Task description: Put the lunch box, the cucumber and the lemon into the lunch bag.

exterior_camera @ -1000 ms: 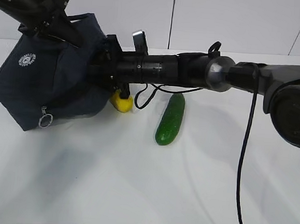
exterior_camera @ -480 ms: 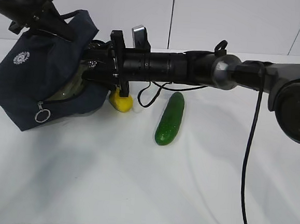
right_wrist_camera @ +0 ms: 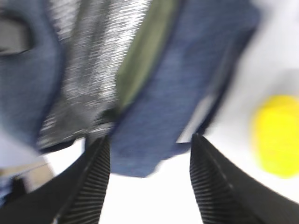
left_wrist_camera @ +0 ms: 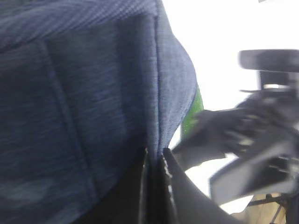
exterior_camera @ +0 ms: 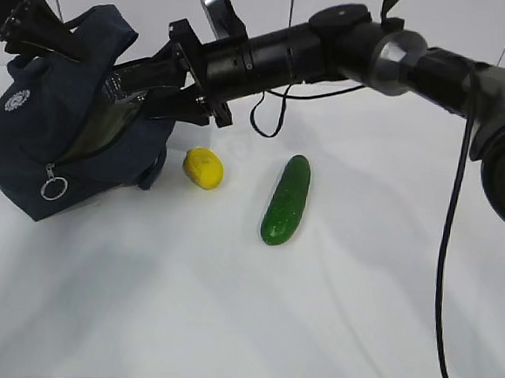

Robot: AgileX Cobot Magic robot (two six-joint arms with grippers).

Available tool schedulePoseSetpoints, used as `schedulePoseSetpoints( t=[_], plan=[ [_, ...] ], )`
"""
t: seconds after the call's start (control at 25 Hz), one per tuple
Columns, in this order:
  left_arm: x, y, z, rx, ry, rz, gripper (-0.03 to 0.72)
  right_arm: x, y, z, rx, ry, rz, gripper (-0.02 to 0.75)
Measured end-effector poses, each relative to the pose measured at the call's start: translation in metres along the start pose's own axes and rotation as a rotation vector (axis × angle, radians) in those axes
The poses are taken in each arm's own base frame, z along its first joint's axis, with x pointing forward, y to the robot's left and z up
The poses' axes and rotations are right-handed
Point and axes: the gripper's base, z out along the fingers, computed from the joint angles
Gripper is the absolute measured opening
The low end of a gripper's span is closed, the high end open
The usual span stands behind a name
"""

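The navy lunch bag point(exterior_camera: 47, 129) lies tilted at the left, mouth open toward the right, with its silver ring pull point(exterior_camera: 52, 189) at the front. A pale green edge of the lunch box point(right_wrist_camera: 145, 56) shows inside against the silvery lining. My left gripper point(exterior_camera: 50, 37) is shut on the bag's top fabric point(left_wrist_camera: 93, 93). My right gripper point(exterior_camera: 133, 96) is open and empty just outside the bag's mouth, also shown in the right wrist view point(right_wrist_camera: 149, 149). The lemon point(exterior_camera: 203, 168) and the cucumber point(exterior_camera: 286, 200) lie on the table right of the bag.
The white table point(exterior_camera: 225, 309) extends in front of the bag and the produce. The right arm point(exterior_camera: 334, 38) spans from the upper right across to the bag, with a black cable point(exterior_camera: 444, 257) hanging down at the right. A white wall stands behind.
My right gripper has drawn back out of the bag and risen; the arm no longer covers the lemon. My left gripper has moved up and left, lifting the bag's top.
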Motion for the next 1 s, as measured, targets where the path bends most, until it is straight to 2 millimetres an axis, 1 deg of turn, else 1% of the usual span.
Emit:
schedulePoseSetpoints(
  t=[0.12, 0.24, 0.36, 0.44, 0.64, 0.76, 0.84, 0.92, 1.0],
  plan=[
    [-0.001, 0.007, -0.007, -0.010, -0.014, -0.013, -0.013, -0.007, 0.015, -0.010, 0.118, 0.024, -0.046, 0.439],
    [-0.001, 0.010, -0.010, -0.019, -0.016, -0.017, -0.013, -0.013, 0.021, -0.022, 0.293, 0.034, -0.069, 0.439],
    [0.000, 0.013, -0.011, -0.036, -0.010, -0.013, -0.013, -0.019, 0.026, -0.033, 0.460, 0.011, -0.076, 0.439],
    [0.000, 0.014, -0.011, -0.046, -0.005, -0.009, -0.013, -0.022, 0.030, -0.040, 0.540, -0.012, -0.068, 0.439],
    [0.001, 0.014, -0.011, -0.052, -0.001, -0.008, -0.013, -0.024, 0.049, -0.061, 0.748, -0.069, -0.077, 0.439],
    [0.001, 0.014, -0.011, -0.054, 0.000, -0.007, -0.013, -0.018, 0.063, -0.067, 0.857, -0.067, -0.105, 0.439],
    [0.001, 0.014, -0.011, -0.054, 0.000, -0.007, -0.013, -0.011, 0.067, -0.068, 0.925, -0.050, -0.110, 0.439],
    [0.001, 0.014, -0.011, -0.054, 0.000, -0.007, -0.013, -0.001, 0.064, -0.067, 0.991, -0.013, -0.095, 0.439],
    [0.001, 0.014, -0.011, -0.054, 0.000, -0.007, -0.013, 0.009, 0.054, -0.067, 1.035, 0.021, -0.049, 0.439]
  ],
)
